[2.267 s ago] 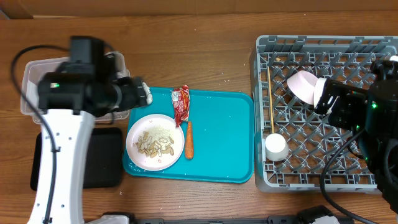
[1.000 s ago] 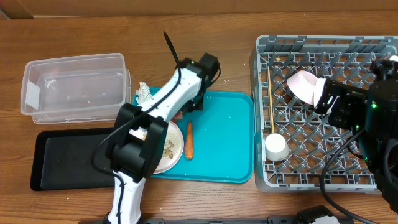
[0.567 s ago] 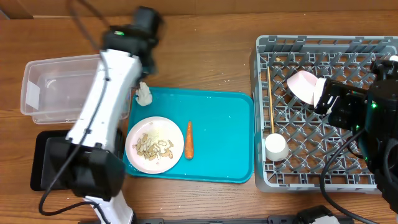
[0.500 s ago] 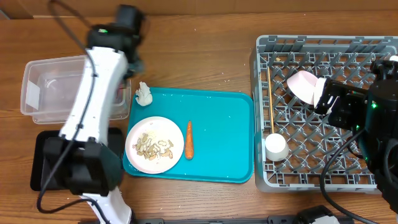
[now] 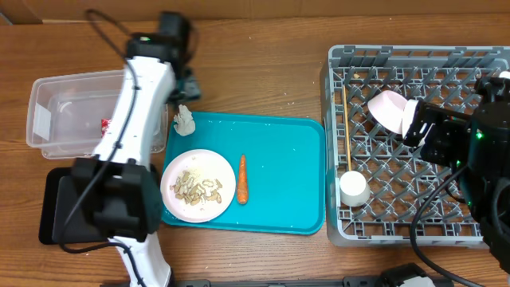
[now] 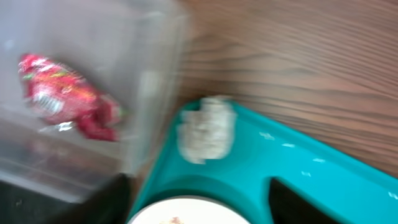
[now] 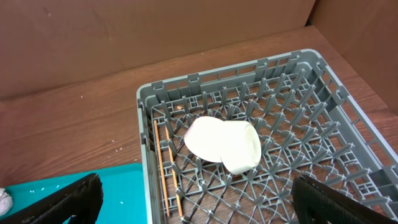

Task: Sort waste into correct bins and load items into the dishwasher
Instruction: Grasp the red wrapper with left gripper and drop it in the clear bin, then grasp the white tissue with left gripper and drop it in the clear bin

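A crumpled red snack wrapper [image 5: 105,123] lies in the clear rectangular plastic tub [image 5: 56,104] at the bench's [image 5: 263,72] left. The teal serving tray [image 5: 287,175] carries a round white plate [image 5: 203,155] of beige shell-like scraps [image 5: 195,187], a small orange carrot [image 5: 242,178] and, at its corner, a crumpled white tissue [image 5: 185,120]. The grey lattice dish rack [image 5: 414,60] holds a tipped pink-sided white bowl [image 5: 387,108], thin wooden chopsticks [image 5: 347,131] and a small white cup [image 5: 353,188] seen only from overhead, while the wrist views show the left fingers [image 6: 305,202], blurred, spread wide and empty, and the right fingers [image 7: 68,199] wide apart above the rack.
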